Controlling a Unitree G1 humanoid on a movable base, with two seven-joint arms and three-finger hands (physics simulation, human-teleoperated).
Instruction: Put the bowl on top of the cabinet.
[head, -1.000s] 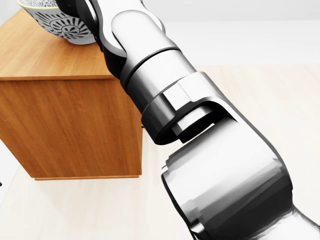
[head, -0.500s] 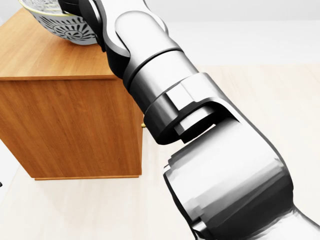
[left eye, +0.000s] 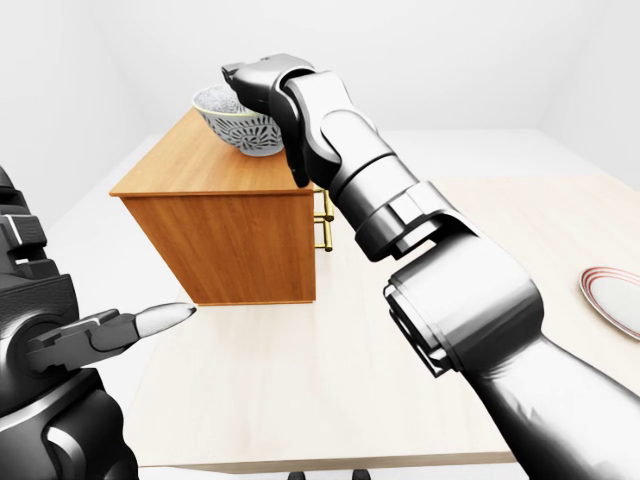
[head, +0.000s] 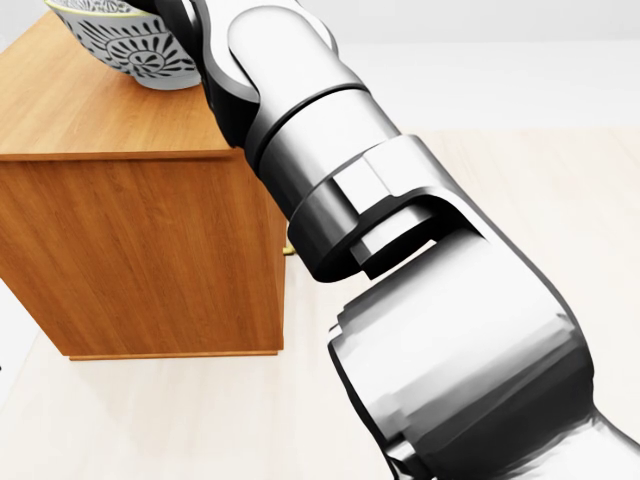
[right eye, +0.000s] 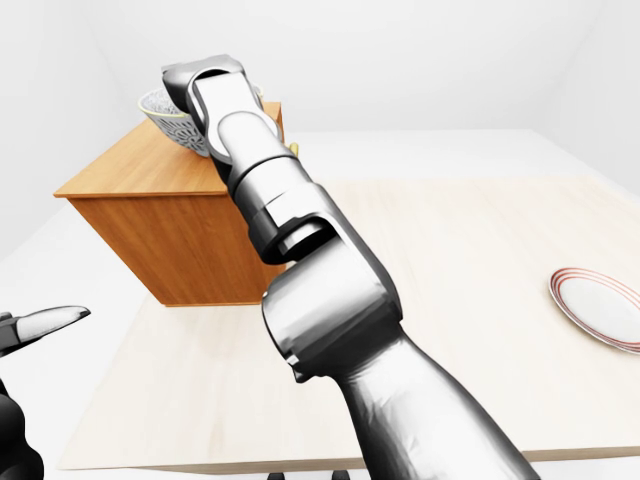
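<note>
Right hand (left eye: 262, 80) sits at the right rim of the white bowl with dark blue pattern (left eye: 238, 125). Its fingers are hidden behind the wrist, so the grip cannot be confirmed. The silver right arm (left eye: 400, 215) rises from the left-eye view's lower right to its upper left, bent at the elbow.

Bowl position: on the orange-brown wooden cabinet (left eye: 215, 235), near the top's middle, base apparently touching. The top extends leftward from the bowl.

Left hand (left eye: 100, 335) is low at the view's left, released, 1 finger extended, well apart from the cabinet.

The cabinet stands on the pale wooden table (left eye: 300, 380). A red-rimmed white plate (left eye: 612, 300) lies at the table's right edge, well apart.
</note>
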